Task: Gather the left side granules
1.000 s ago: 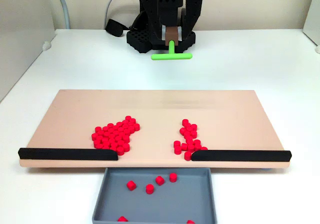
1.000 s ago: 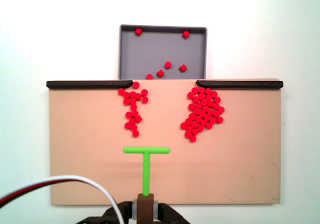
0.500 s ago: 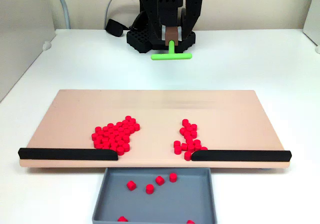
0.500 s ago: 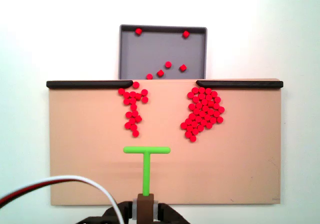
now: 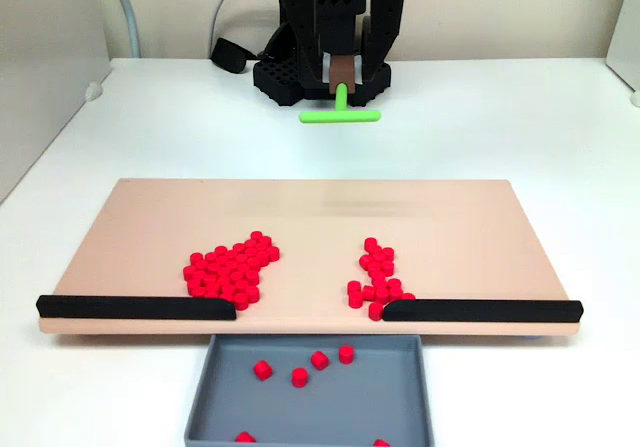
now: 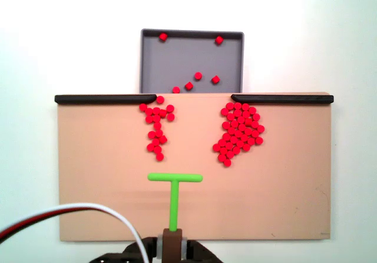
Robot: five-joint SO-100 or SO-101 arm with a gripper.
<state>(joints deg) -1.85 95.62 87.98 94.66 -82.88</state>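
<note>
White tabletop [image 5: 520, 117]: carried everything you saw.
Tan flat board [image 6: 283, 204]: two black rails [image 6: 105, 99] lined its tray edge, a gap between them.
Grey open tray [image 6: 153, 57]: sat past that gap, holding a few strays.
Packed red pellet heap [image 6: 238, 135]: not yours; it lay beside your path.
Left side granules [image 6: 156, 127], loose red plastic pellets: light, hard, prone to roll; you swept rather than pinched.
Green T-shaped pusher [image 6: 174, 192]: fingers [image 6: 171, 246] pinched its stem.
</note>
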